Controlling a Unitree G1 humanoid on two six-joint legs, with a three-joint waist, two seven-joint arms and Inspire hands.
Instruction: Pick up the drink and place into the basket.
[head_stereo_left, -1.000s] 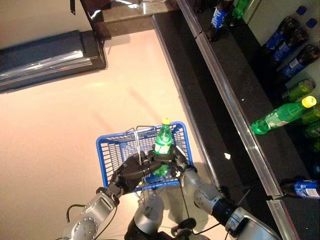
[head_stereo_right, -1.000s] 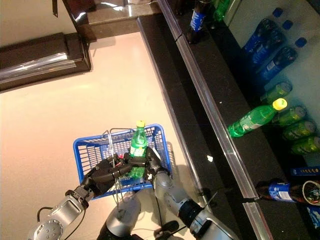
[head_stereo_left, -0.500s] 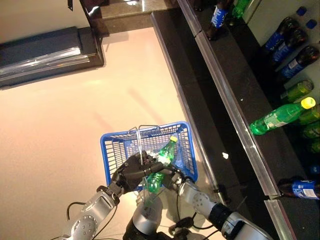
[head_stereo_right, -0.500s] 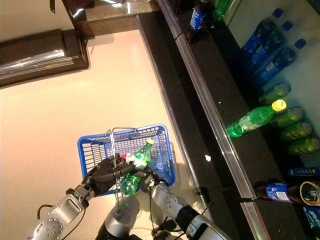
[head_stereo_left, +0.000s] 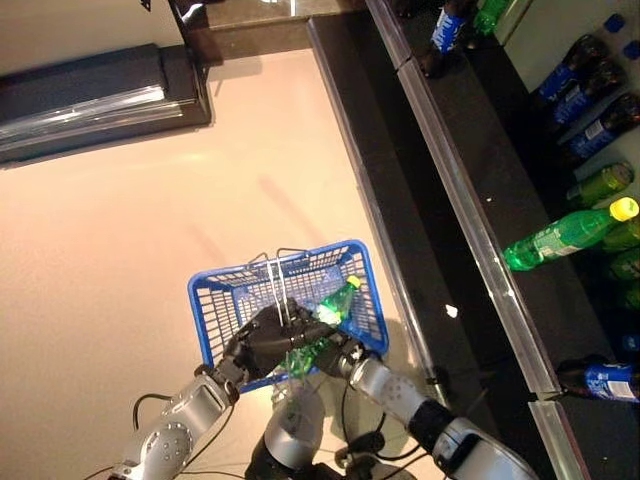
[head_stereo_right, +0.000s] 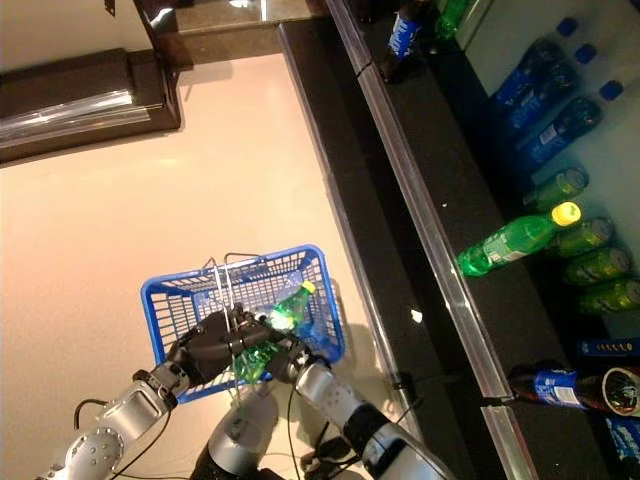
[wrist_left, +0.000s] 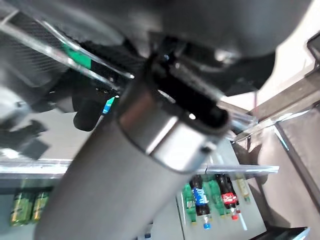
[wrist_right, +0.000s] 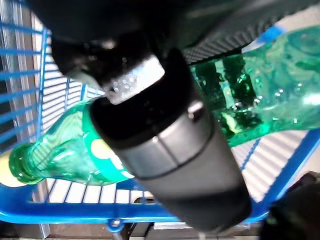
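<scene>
The blue basket (head_stereo_left: 225, 300) hangs in front of me over the pale floor. My left hand (head_stereo_left: 258, 337) is shut on its thin wire handles (head_stereo_left: 276, 283). The drink is a green bottle (head_stereo_left: 330, 308) with a yellow cap. It lies tilted from the basket's near side towards its far right corner, cap pointing away from me. My right hand (head_stereo_left: 336, 353) is closed around the bottle's middle. In the right wrist view its thumb (wrist_right: 165, 135) is curled across the green bottle (wrist_right: 260, 100), over the basket's blue mesh (wrist_right: 25, 80).
A dark shelf unit with a metal rail (head_stereo_left: 470, 230) runs along the right. On it lie a green bottle with a yellow cap (head_stereo_left: 560, 232) and dark blue-labelled bottles (head_stereo_left: 590, 110). A dark counter (head_stereo_left: 90, 95) stands at the far left.
The green bottle went from upright over the basket to tilted and lower inside it. My right hand dropped with it towards the basket's near rim.
</scene>
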